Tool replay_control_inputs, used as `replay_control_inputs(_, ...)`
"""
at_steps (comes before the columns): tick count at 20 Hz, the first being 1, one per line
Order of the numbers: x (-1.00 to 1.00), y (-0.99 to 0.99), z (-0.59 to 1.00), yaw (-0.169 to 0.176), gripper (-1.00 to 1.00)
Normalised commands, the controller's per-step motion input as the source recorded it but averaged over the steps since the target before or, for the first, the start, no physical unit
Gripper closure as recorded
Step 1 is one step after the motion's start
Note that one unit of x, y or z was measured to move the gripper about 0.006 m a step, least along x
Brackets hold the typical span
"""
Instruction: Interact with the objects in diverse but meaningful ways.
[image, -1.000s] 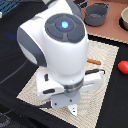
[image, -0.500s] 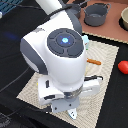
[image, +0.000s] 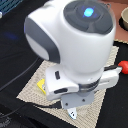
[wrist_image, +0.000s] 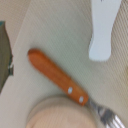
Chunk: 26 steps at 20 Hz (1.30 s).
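Note:
The arm's big white wrist fills the exterior view. My gripper (image: 74, 109) hangs low over the woven mat (image: 30, 89); its fingers are hidden in that view, and I cannot tell how the jaws stand. A corner of the flat yellow box (image: 41, 86) shows beside the wrist. The red tomato (image: 124, 66) lies at the exterior view's right edge. The wrist view shows a slim white piece (wrist_image: 104, 30), perhaps the fish, lying on the mat. One finger shows there. The milk carton is out of view.
An orange-handled fork (wrist_image: 55, 75) lies on the mat with its metal end by the tan plate's rim (wrist_image: 55, 112). A dark finger (wrist_image: 4, 55) sits at the wrist view's edge. A grey pot (image: 123, 17) stands at the back right.
The arm's upper part has swung toward the exterior view's right and looms larger. The hand has risen slightly higher over the mat. The tomato has not moved.

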Motion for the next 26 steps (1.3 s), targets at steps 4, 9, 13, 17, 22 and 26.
replay_control_inputs(4, -0.06, 0.84, 0.42, 0.024, -1.00)
replay_control_inputs(9, -0.17, 0.86, 0.17, 0.002, -1.00)
replay_control_inputs(13, -0.17, 0.86, 0.04, 0.000, -1.00)
replay_control_inputs(17, -0.21, 0.84, 0.00, 0.001, -1.00)
replay_control_inputs(22, -0.49, 0.73, 0.00, 0.021, -1.00)
replay_control_inputs(26, -0.70, 0.70, 0.03, 0.032, -1.00)
